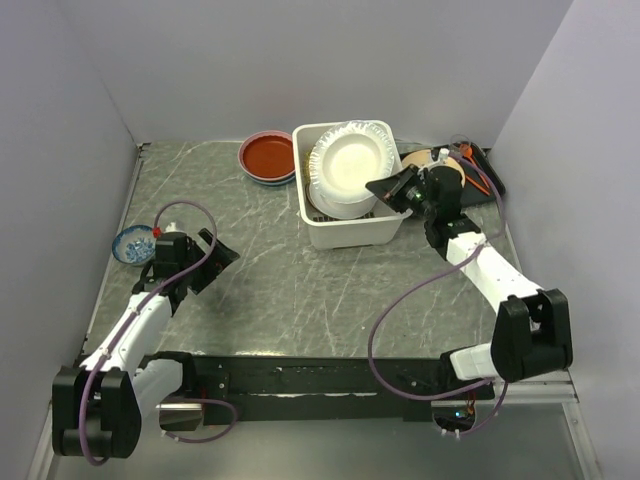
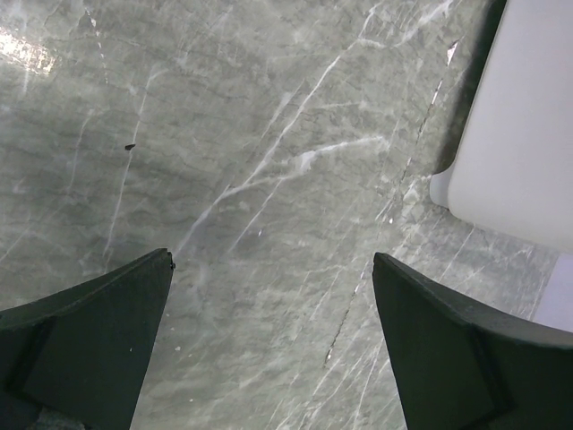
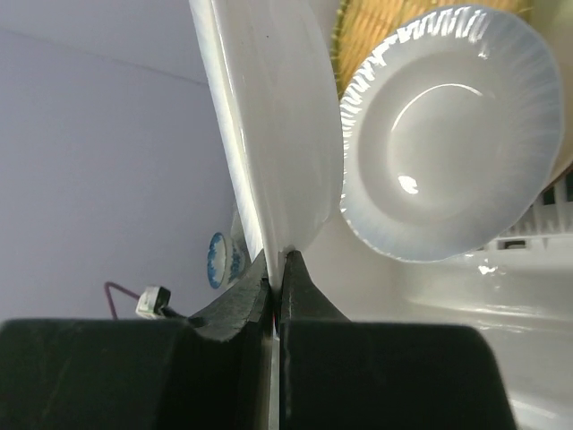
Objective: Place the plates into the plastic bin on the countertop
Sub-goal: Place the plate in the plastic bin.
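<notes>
Plates (image 1: 345, 170) leaned together in the plastic bin (image 1: 350, 232), which stood on the countertop (image 1: 300, 290) toward its far side and a little right of centre. The right gripper (image 1: 388, 188) hung over the bin's right rim, reaching in from the right. In its wrist view its two fingers (image 3: 237, 305) were pressed together on the lower edge of a smooth white plate (image 3: 269, 134). That plate stood nearly on edge, rising straight up from the fingertips, so the plate was pinched and sat directly between the pads. Just to the right of it a scalloped white plate (image 3: 448, 134) faced the camera, tilted against the others inside the bin, with a yellow lattice plate (image 3: 380, 31) showing behind its upper rim. From overhead, the held plate could not be told apart from the rest of the white stack. A red plate (image 1: 267, 152) lay flat on the countertop just beside the bin's far left corner, resting on another with a bluish rim. A tan plate (image 1: 422, 158) sat partly hidden behind the right wrist, on the black tray (image 1: 490, 180) to the right of the bin. The left gripper (image 2: 273, 260) hovered over bare countertop well to the left of the bin, its jaws spread wide with nothing between them; a corner of the bin showed at the right edge of its view. A small blue bowl (image 1: 132, 244) sat near the countertop's left edge, close beside the left arm.
</notes>
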Motion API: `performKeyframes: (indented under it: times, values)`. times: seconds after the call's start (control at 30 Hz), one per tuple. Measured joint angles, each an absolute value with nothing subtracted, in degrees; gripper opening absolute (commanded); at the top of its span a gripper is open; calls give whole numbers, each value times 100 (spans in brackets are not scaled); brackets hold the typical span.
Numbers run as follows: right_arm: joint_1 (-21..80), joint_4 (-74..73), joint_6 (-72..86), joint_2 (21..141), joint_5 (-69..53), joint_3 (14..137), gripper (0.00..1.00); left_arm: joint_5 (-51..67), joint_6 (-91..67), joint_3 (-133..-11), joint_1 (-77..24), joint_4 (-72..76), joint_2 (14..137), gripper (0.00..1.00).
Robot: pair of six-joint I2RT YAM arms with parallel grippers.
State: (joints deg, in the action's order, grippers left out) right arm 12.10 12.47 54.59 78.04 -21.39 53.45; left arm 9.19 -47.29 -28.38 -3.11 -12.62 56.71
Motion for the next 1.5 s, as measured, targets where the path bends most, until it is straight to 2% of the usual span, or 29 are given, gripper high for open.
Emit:
performKeyframes:
  times: [0.4, 0.9, 1.0, 1.17, 1.2, 1.3, 1.33, 1.5]
  values:
    - [1105, 1496, 5627, 8991, -2486, 5721, 0, 746, -4733, -2801, -309, -1337, 5509, 99]
    - [1098, 1793, 5669, 9240, -2633, 5732, 0, 637, -4746, -2757, -311, -1437, 5500, 99]
    - [1098, 1761, 5621, 9240, -2641, 5734, 3, 642, -4746, -2757, -311, -1428, 5513, 99]
    - [1098, 1577, 5516, 9242, -2644, 5732, 17, 659, -4746, -2757, -309, -1356, 5701, 99]
    - [1098, 1538, 5496, 9242, -2639, 5732, 25, 663, -4746, -2757, -311, -1343, 5739, 99]
    - [1098, 1557, 5419, 9242, -2663, 5745, 37, 663, -4746, -2759, -311, -1297, 5802, 99]
    - [1094, 1542, 5374, 9244, -2674, 5763, 45, 663, -4746, -2759, -311, -1286, 5819, 99]
    - [1087, 1485, 5256, 9310, -2803, 5819, 59, 663, -4740, -2897, -311, -1269, 6029, 99]
